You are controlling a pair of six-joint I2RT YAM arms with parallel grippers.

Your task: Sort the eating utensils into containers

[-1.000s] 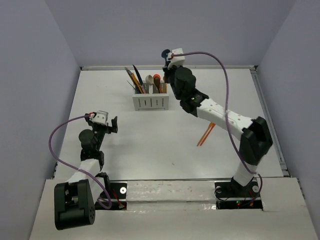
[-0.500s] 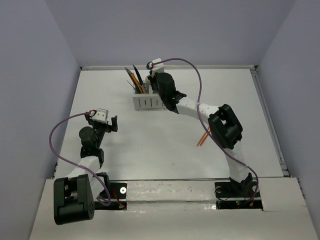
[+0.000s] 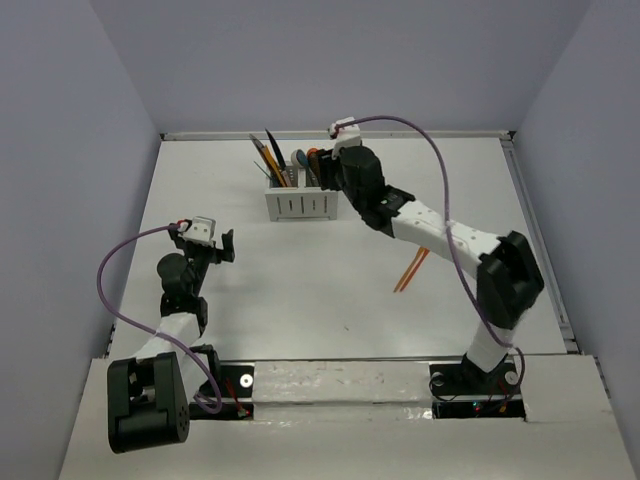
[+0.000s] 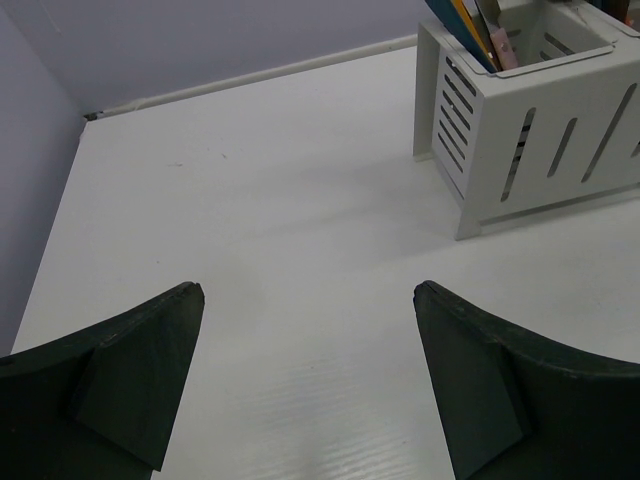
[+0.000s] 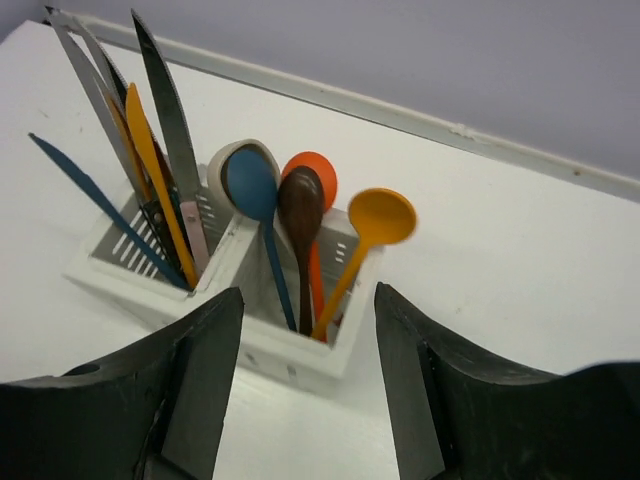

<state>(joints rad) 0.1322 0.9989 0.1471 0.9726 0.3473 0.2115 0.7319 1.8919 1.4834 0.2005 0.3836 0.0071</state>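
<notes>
The white caddy (image 3: 302,206) stands at the back middle of the table. Its left compartment holds knives, among them an orange one (image 5: 150,160), a dark blue one (image 5: 90,195) and a grey one (image 5: 160,90). Its right compartment (image 5: 285,352) holds spoons: blue (image 5: 250,185), brown (image 5: 300,205), orange (image 5: 318,170) and yellow-orange (image 5: 380,215). My right gripper (image 5: 308,300) hovers open just above and in front of the spoon compartment (image 3: 325,172), holding nothing. Thin orange utensils (image 3: 412,268) lie on the table under the right arm. My left gripper (image 3: 224,248) is open and empty over bare table (image 4: 308,290), well short of the caddy (image 4: 540,130).
A raised rail (image 3: 430,134) runs along the table's back edge, with another down the right side (image 3: 540,240). Grey walls enclose the table on three sides. The right arm stretches diagonally over the table's right half.
My right gripper, shut on a dark blue spoon a second ago, swung over the caddy and opened. The blue spoon now stands in the right compartment. The left arm stayed still.
</notes>
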